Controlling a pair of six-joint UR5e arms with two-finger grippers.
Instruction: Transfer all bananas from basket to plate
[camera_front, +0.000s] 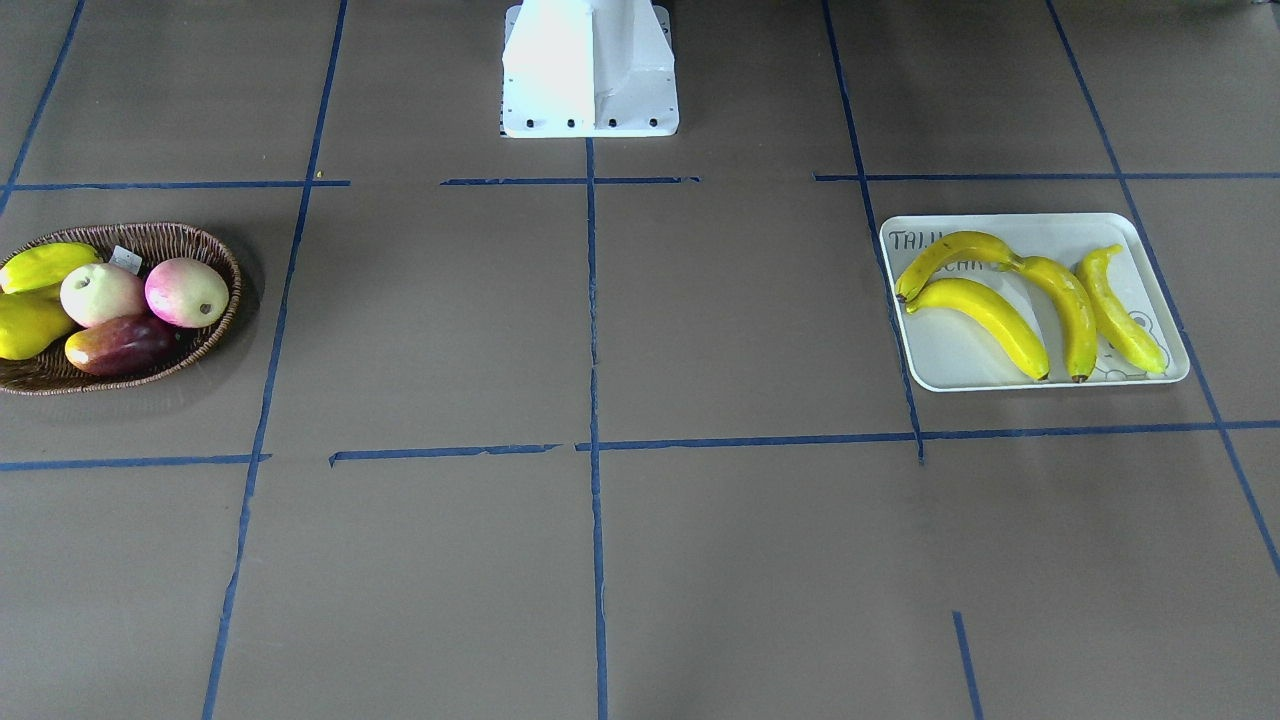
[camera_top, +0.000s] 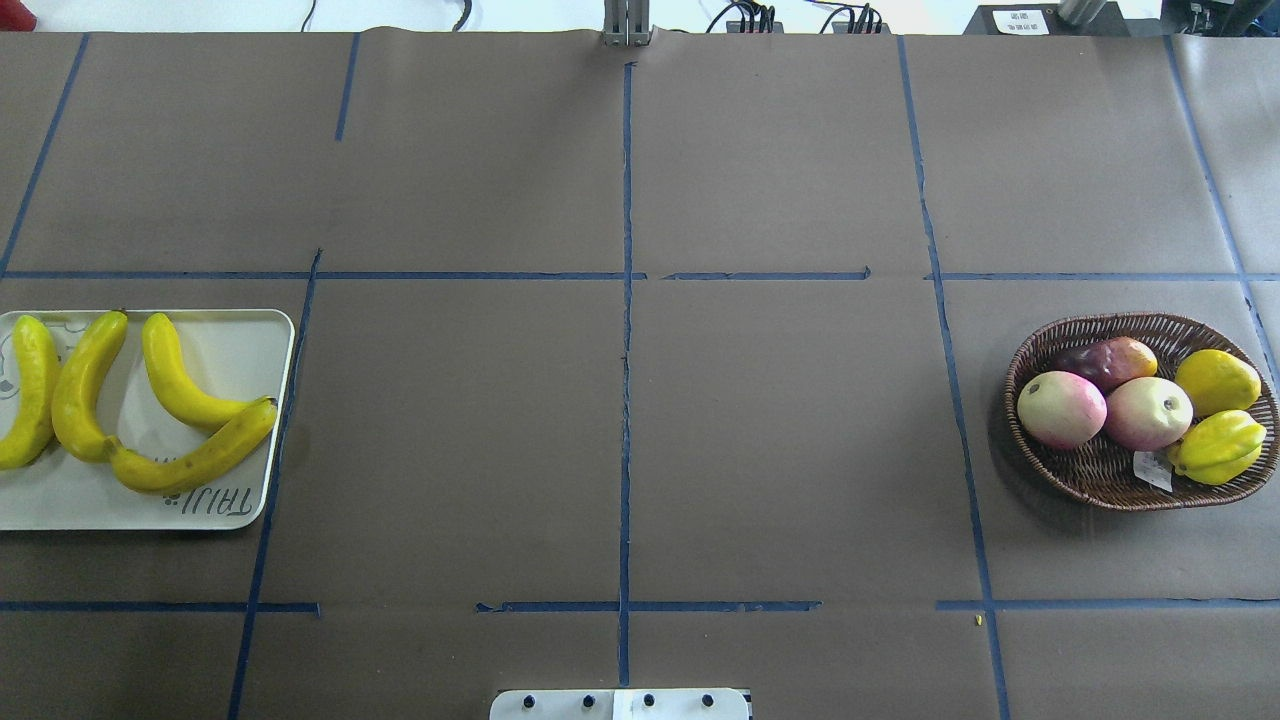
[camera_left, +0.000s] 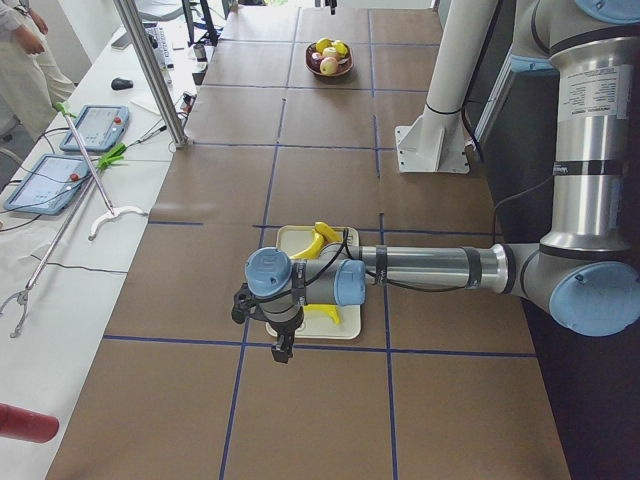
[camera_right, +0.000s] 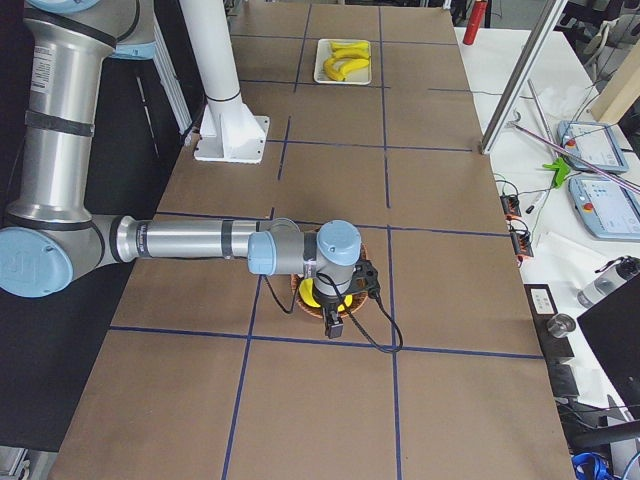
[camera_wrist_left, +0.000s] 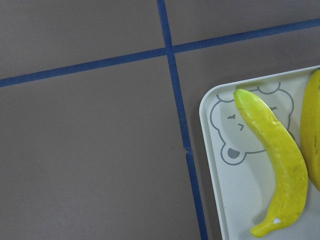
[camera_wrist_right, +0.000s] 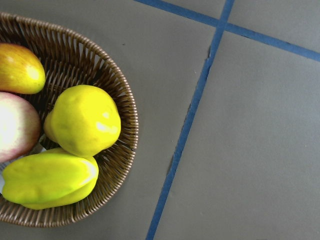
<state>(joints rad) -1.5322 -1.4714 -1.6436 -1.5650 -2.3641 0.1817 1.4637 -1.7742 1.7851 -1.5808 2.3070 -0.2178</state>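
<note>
Left gripper (camera_left: 283, 350) hangs pointing down over the table (camera_front: 700, 330), just off the plate's corner, about the middle of the left-side view. From that angle I cannot tell whether its jaws are apart or closed. The right gripper (camera_right: 335, 327) hangs the same way in the centre of the right-side view, above the basket's edge, and its jaws are just as hard to read. Neither shows in the overhead or front views.

All four bananas (camera_front: 1070, 310) lie on the plate (camera_front: 950, 350), at the right of the front view, a little above mid-height. Two run side by side along the plate's right part. The other two sit to the left, one curved above the other, and the upper one's end touches the neighbouring banana. Part of the grey lettering shows at the plate's upper left corner. In the left wrist view, one banana lies across the bear drawing in the plate's corner.

At the far left of the front view, well apart from the plate, sits the basket (camera_front: 170, 232). It holds two pink-and-cream round fruits (camera_front: 187, 292) touching each other, a dark red fruit (camera_front: 122, 345) below them, and plump yellow fruits (camera_front: 25, 325) at the frame's left edge. A small white tag (camera_front: 126, 259) pokes up among them.

Blue tape lines (camera_front: 592, 300) cross the brown tabletop in a grid. The robot's white base (camera_front: 590, 70) stands at the top centre.
</note>
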